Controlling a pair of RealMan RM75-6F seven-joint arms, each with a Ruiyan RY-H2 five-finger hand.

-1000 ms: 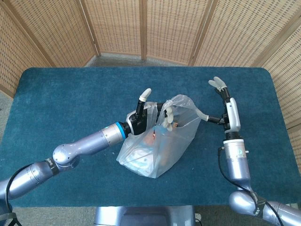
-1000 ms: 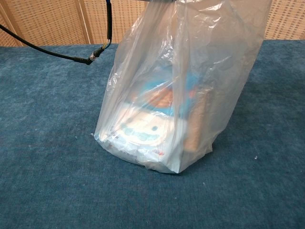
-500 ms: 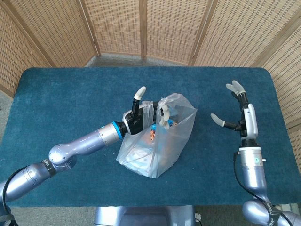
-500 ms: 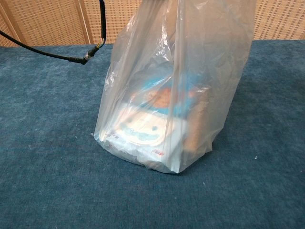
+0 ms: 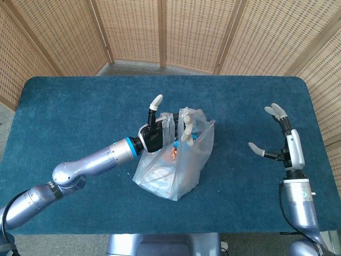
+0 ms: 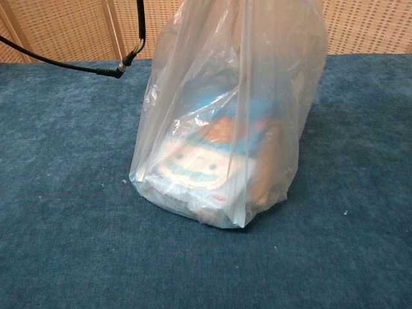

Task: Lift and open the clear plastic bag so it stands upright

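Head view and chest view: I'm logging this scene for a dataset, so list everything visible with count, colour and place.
plastic bag: one, clear, table centre, standing, top held up
packet: at least one, white, blue and orange, inside the bag; exact count unclear
table: one, dark blue cloth, fills both views
screen: woven panels, tan, behind table
cable: one, black, chest view upper left
left hand: one, black with white fingers, holds the bag's top
right hand: one, white, spread, right of bag, holding nothing

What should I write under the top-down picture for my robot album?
Left hand holds the clear plastic bag upright on the blue table; right hand waits open, apart.
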